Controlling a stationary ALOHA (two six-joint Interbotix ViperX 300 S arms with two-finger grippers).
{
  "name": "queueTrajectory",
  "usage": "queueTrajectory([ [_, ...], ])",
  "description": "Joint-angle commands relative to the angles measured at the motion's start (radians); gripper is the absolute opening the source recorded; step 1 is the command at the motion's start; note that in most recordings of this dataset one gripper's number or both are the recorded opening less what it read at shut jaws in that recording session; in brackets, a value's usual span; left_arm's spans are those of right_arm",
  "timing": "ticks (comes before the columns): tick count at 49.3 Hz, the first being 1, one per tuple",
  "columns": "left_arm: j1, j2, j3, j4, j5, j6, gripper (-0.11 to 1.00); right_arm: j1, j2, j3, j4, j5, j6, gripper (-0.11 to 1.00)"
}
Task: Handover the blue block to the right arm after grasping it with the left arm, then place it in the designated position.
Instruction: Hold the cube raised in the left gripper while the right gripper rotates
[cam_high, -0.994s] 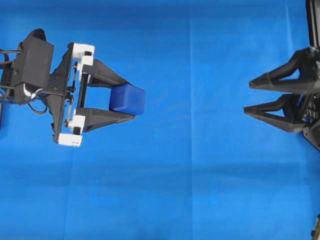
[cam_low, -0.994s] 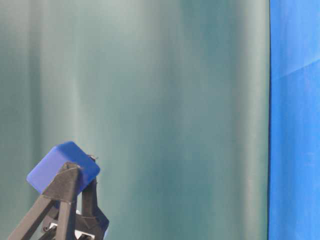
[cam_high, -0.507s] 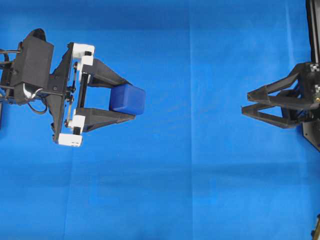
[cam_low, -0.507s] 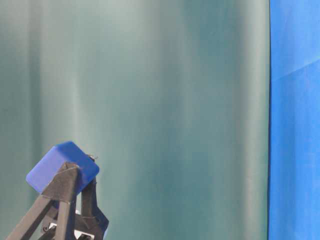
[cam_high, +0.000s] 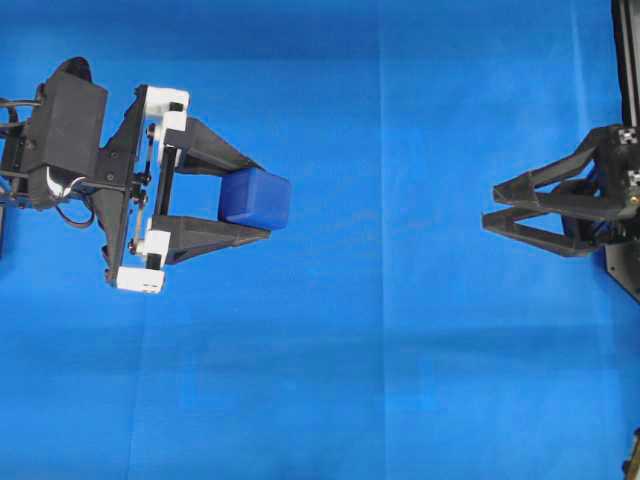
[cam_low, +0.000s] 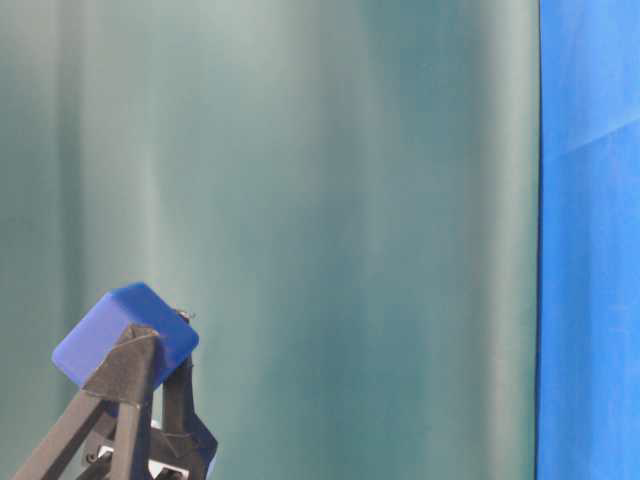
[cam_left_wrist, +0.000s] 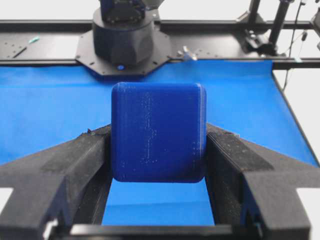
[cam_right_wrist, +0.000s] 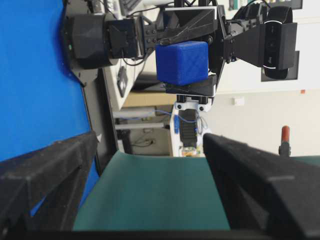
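The blue block (cam_high: 256, 198) is held above the blue cloth (cam_high: 380, 350), pinched between the two black fingers of my left gripper (cam_high: 263, 201), which is shut on its sides. The left wrist view shows the block (cam_left_wrist: 158, 132) filling the gap between the fingers (cam_left_wrist: 90, 155). From table level the block (cam_low: 125, 335) sits tilted at the fingertips (cam_low: 132, 365). My right gripper (cam_high: 492, 204) is at the far right, open and empty, pointing left toward the block with a wide gap of cloth between. In its wrist view the block (cam_right_wrist: 182, 62) is straight ahead, beyond the spread fingers (cam_right_wrist: 260, 175).
The right arm's black base (cam_left_wrist: 122, 35) stands at the far edge of the cloth. Black frame rails (cam_left_wrist: 45, 47) run behind it. A teal backdrop (cam_low: 330, 240) fills the table-level view, with a blue strip (cam_low: 590, 240) at its right.
The right gripper has rolled about its wrist, so its fingers now look stacked closer together, and it has shifted slightly left. The left gripper and block have not moved.
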Motion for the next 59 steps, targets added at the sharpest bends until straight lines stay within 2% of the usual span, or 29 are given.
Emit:
queueTrajectory([
  [1,-0.003,-0.012,-0.009,-0.002,-0.005,0.0,0.46,0.002,0.003,-0.026,-0.002,-0.003,0.003,0.92],
  [42,-0.003,-0.017,-0.005,-0.002,-0.005,0.0,0.46,0.0,0.015,-0.031,-0.002,-0.005,0.006,0.92],
  [49,-0.003,-0.017,-0.006,-0.002,-0.005,0.0,0.46,0.002,0.046,-0.057,0.0,-0.005,0.006,0.92],
  [59,-0.003,-0.018,-0.005,-0.002,-0.003,0.0,0.46,0.002,0.149,-0.143,-0.002,0.0,0.006,0.92],
])
